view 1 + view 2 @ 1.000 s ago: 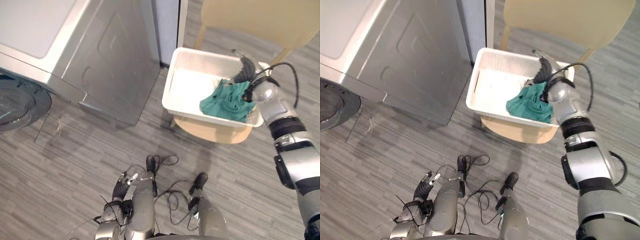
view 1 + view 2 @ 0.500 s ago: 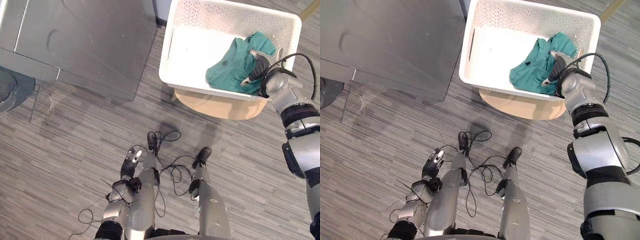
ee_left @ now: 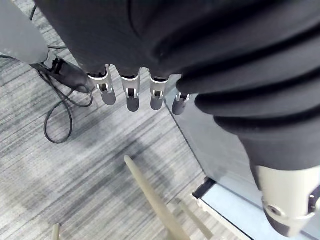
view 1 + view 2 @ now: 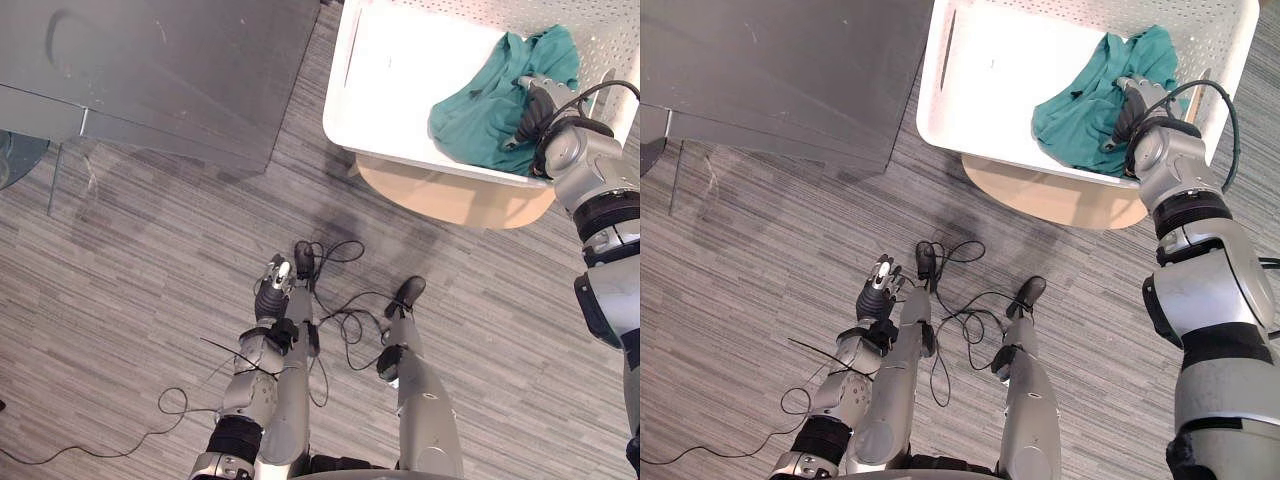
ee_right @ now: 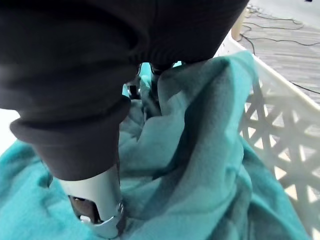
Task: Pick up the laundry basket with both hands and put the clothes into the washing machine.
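The grey metal washing machine stands at the robot's left. Near it the white perforated plastic laundry basket sits on a tan wooden chair, with a crumpled teal cloth inside. The right hand is sunk into the cloth — whether it grips, I cannot tell. The left hand hangs low, open and empty.
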### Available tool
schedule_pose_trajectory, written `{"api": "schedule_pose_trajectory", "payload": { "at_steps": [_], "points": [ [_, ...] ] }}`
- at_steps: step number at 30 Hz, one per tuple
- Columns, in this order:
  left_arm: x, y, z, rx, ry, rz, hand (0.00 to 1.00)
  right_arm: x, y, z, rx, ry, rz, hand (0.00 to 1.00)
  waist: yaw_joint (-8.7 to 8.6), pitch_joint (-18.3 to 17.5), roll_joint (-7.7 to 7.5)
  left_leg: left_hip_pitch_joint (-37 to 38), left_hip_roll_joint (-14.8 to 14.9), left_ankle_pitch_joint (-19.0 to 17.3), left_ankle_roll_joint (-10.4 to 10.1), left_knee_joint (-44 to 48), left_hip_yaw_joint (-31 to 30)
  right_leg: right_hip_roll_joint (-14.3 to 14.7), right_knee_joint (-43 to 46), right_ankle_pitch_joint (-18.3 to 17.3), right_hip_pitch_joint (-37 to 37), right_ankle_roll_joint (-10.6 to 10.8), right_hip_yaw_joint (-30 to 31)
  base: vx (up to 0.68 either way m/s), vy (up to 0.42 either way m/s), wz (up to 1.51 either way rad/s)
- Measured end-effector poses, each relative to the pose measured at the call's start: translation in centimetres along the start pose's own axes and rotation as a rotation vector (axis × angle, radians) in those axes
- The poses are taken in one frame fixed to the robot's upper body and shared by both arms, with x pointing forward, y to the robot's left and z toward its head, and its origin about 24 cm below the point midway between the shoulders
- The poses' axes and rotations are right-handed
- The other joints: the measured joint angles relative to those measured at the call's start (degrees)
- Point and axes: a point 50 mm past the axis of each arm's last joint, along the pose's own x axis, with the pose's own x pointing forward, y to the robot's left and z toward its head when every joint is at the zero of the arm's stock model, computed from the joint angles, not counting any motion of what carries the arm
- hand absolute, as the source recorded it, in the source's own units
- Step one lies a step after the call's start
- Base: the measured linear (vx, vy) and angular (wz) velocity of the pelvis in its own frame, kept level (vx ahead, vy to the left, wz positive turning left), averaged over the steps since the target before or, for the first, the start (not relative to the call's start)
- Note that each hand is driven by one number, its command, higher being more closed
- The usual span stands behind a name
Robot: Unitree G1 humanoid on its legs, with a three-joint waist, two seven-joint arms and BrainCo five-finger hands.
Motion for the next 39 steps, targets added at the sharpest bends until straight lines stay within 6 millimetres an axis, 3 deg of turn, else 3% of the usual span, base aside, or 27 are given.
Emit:
{"api": "schedule_pose_trajectory", "payload": {
  "at_steps": [4, 6, 11, 13, 16, 19, 21, 25, 28, 31, 34, 39],
  "points": [
    [0.1, -0.7, 0.4, -0.017, -0.022, -0.013, 0.0, 0.0, -0.1, 1.0, 0.094, -0.036, -0.029, 1.0, -0.3, 0.0, -0.02, 0.5, 0.6, 0.0, 0.0, 0.0, 0.7, 0.5, 0.1, 0.0, 0.0, 0.0, 0.6, 0.03, 0.05, -0.11],
    [0.1, -0.8, 0.6, -0.017, -0.032, -0.012, 0.0, -0.1, 0.6, 1.6, 0.223, -0.05, -0.027, 1.0, -0.27, 0.0, -0.04, 1.3, 1.2, 0.0, 0.0, 0.0, 1.3, 0.9, 0.4, 0.0, 0.2, 0.0, 1.0, 0.03, 0.043, -0.16],
    [0.0, -1.1, 2.2, 0.014, -0.101, -0.017, 0.0, -0.7, 2.3, 0.4, 0.541, -0.005, -0.063, 1.0, -0.73, 0.0, -0.04, 6.0, 1.6, 0.0, 0.0, 0.0, 2.0, 1.2, 0.5, 0.0, 4.5, 0.0, 1.1, 0.04, 0.038, -0.06],
    [-0.2, -1.1, 2.9, 0.051, -0.133, -0.016, 0.0, -1.0, 1.3, -0.2, 0.657, 0.001, -0.15, 1.0, -0.92, 0.0, -0.06, 8.1, 1.6, 0.0, 0.0, 0.0, 2.2, 1.2, 0.5, 0.0, 6.5, 0.0, 1.1, 0.05, 0.043, 0.01],
    [-1.0, -0.1, 4.0, 0.168, -0.19, 0.006, 0.0, -1.5, -1.9, -1.4, 0.818, 0.025, -0.384, 1.0, -1.86, -0.3, -0.16, 11.3, 1.2, -0.1, 0.0, 0.0, 1.4, 1.0, 0.6, -1.0, 10.2, -0.5, 0.7, 0.03, 0.052, 0.13],
    [-1.4, 1.2, 4.3, 0.231, -0.2, 0.053, 0.0, -2.3, -4.1, -1.4, 0.87, -0.012, -0.53, 1.0, -2.06, -0.8, -0.21, 13.4, 1.3, -0.1, 0.0, 0.0, 1.3, 1.1, 1.0, -1.3, 12.2, -0.5, 0.8, -0.02, 0.04, 0.06],
    [-1.7, 1.7, 4.2, 0.255, -0.196, 0.072, 0.0, -2.8, -4.4, -1.4, 0.867, -0.032, -0.568, 1.0, -2.07, -1.2, -0.24, 14.8, 1.2, -0.3, 0.1, 0.0, 1.3, 1.1, 1.0, -1.5, 13.7, -0.4, 0.7, -0.03, 0.041, 0.05],
    [-2.9, 2.9, 3.3, 0.29, -0.155, 0.104, 0.0, -3.9, -2.4, -1.3, 0.876, -0.064, -0.557, 1.0, -2.21, -6.3, -0.62, 16.9, 0.6, -1.2, -0.5, -0.1, 1.2, 1.0, 1.0, -1.9, 15.8, 0.0, 0.8, 0.0, 0.021, 0.04],
    [-3.5, 2.8, 3.8, 0.319, -0.178, 0.095, 0.0, -5.7, -0.2, -0.9, 0.904, -0.115, -0.542, 1.0, -2.34, -10.9, -1.34, 18.4, 0.2, -2.4, -1.0, -0.3, 1.4, 0.7, 1.0, -2.6, 17.1, 0.3, 0.8, 0.03, 0.027, 0.0],
    [-3.4, 1.8, 5.3, 0.402, -0.245, 0.044, 0.0, -7.9, 1.6, 0.7, 0.958, -0.215, -0.505, 1.0, -3.95, -12.9, -1.95, 20.4, 0.0, -2.6, -1.0, -0.5, 1.6, 0.6, 0.9, -3.3, 19.1, 0.7, 0.8, 0.04, 0.002, 0.01],
    [-2.0, 0.0, 7.8, 0.582, -0.344, -0.047, 0.0, -9.7, 2.7, 2.0, 1.014, -0.318, -0.44, 1.0, -5.55, -14.8, -2.34, 20.6, 0.1, -2.6, -1.1, -0.5, 1.9, 0.6, 0.9, -3.2, 19.1, 0.7, 1.1, 0.02, -0.005, -0.07],
    [1.0, -5.6, 14.1, 0.853, -0.616, -0.242, 0.0, -11.2, 2.5, 4.9, 1.14, -0.545, -0.291, 1.0, -7.3, -14.9, -2.63, 19.7, 0.3, -2.5, -1.2, -0.5, 3.9, 0.7, 1.0, -2.0, 16.7, -0.3, 3.3, -0.02, -0.005, -0.21]
  ]
}}
